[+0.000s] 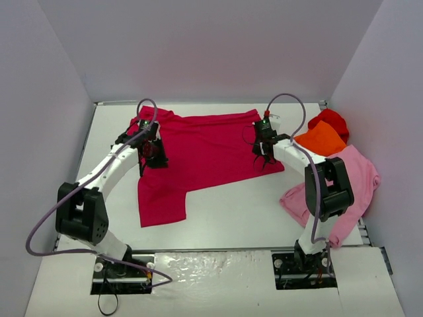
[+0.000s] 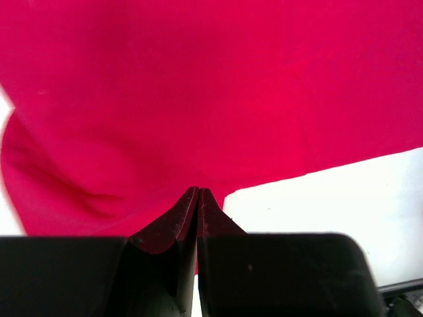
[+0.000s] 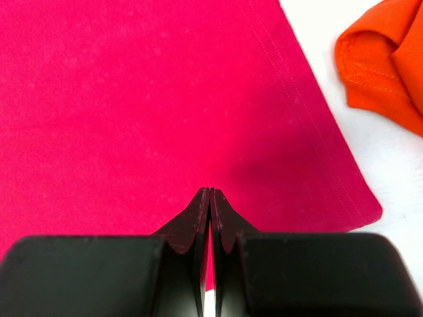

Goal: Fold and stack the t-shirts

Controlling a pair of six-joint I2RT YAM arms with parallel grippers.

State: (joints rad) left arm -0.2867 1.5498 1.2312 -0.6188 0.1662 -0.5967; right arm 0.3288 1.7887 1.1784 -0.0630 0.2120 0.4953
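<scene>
The crimson-magenta t-shirt (image 1: 205,148) lies spread across the middle of the white counter (image 1: 231,214), one sleeve reaching toward the near edge on the left. The left gripper (image 2: 199,193) is down at the shirt's left part. Its jaws are pressed together tip to tip at the cloth's edge, where red meets bare counter. The cloth wrinkles toward the tips, but I cannot tell whether any of it is pinched between them. The right gripper (image 3: 210,191) is closed in the same way, low over the shirt's right end, just inside the stitched hem and near its corner. The cloth there lies flat. Beyond that hem, on the counter's right side, sit the orange t-shirt (image 1: 320,137), the bright red t-shirt (image 1: 330,119) behind it, and the light pink t-shirt (image 1: 355,175), which lies nearer the arm bases.
</scene>
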